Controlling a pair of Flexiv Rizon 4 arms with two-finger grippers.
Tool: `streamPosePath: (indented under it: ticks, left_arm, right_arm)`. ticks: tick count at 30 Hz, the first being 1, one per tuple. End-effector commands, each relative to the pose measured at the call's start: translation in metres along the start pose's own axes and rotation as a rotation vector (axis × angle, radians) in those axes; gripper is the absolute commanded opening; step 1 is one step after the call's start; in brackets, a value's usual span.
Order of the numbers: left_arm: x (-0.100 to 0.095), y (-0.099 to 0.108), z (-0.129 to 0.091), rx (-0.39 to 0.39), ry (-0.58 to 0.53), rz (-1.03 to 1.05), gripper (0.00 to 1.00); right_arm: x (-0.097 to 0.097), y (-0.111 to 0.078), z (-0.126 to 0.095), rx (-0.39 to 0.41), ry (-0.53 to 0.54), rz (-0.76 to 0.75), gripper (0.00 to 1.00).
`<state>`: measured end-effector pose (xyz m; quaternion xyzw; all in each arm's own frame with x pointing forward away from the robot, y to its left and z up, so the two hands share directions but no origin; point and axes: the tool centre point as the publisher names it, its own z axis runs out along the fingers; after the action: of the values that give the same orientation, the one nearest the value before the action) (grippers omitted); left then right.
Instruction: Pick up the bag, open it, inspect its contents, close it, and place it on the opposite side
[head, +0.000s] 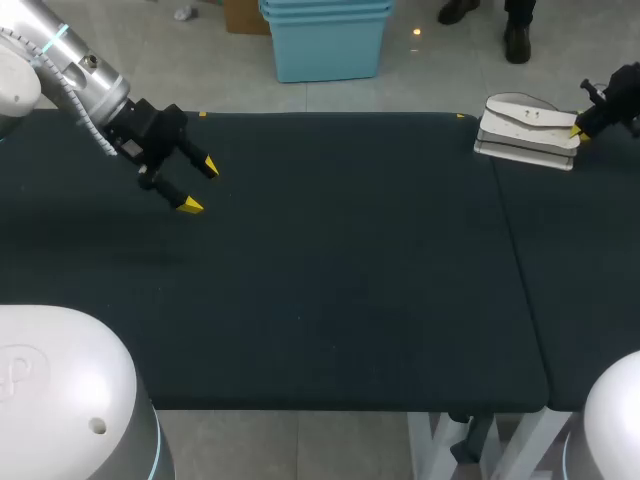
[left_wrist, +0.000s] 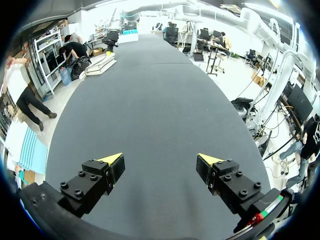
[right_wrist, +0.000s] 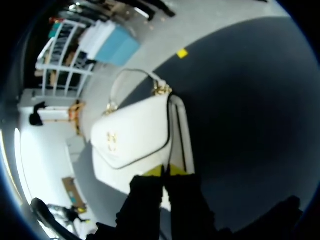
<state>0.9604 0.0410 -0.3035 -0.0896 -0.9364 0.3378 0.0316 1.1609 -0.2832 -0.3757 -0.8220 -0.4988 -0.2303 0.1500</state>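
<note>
Dark tabletop (head: 330, 270) is being overhung by left jaws, held wide; right jaws are being held pinched together, tips touching white bag (head: 525, 125).

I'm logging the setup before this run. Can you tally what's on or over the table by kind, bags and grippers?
bags: 1, the white bag
grippers: 2, the left gripper and the right gripper
total: 3
</note>
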Motion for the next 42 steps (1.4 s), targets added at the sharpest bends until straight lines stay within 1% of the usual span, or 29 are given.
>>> streamPosePath:
  ticks: [1,6,12,19,23,32,42]
  left_arm:
    - [-0.001,0.001,0.001,0.003,0.001,0.001,1.00]
    - [-0.001,0.001,0.001,0.003,0.001,0.001,1.00]
    - [-0.001,0.001,0.001,0.003,0.001,0.001,1.00]
    - [-0.001,0.001,0.001,0.003,0.001,0.001,1.00]
    - [-0.001,0.001,0.001,0.003,0.001,0.001,1.00]
    - [-0.001,0.001,0.001,0.003,0.001,0.001,1.00]
    - [-0.001,0.001,0.001,0.003,0.001,0.001,1.00]
  right_arm:
    - [-0.001,0.001,-0.002,0.089,0.039,-0.015,0.00]
    - [0.012,-0.013,-0.003,0.103,0.064,-0.059,0.00]
    - [0.026,-0.036,0.004,0.138,0.088,-0.109,0.00]
    - [0.036,-0.061,0.011,0.164,0.101,-0.133,0.00]
    - [0.038,-0.070,0.015,0.174,0.099,-0.139,0.00]
    - [0.038,-0.081,0.016,0.176,0.068,-0.140,0.00]
    - [0.038,-0.081,0.016,0.176,0.068,-0.140,0.00]
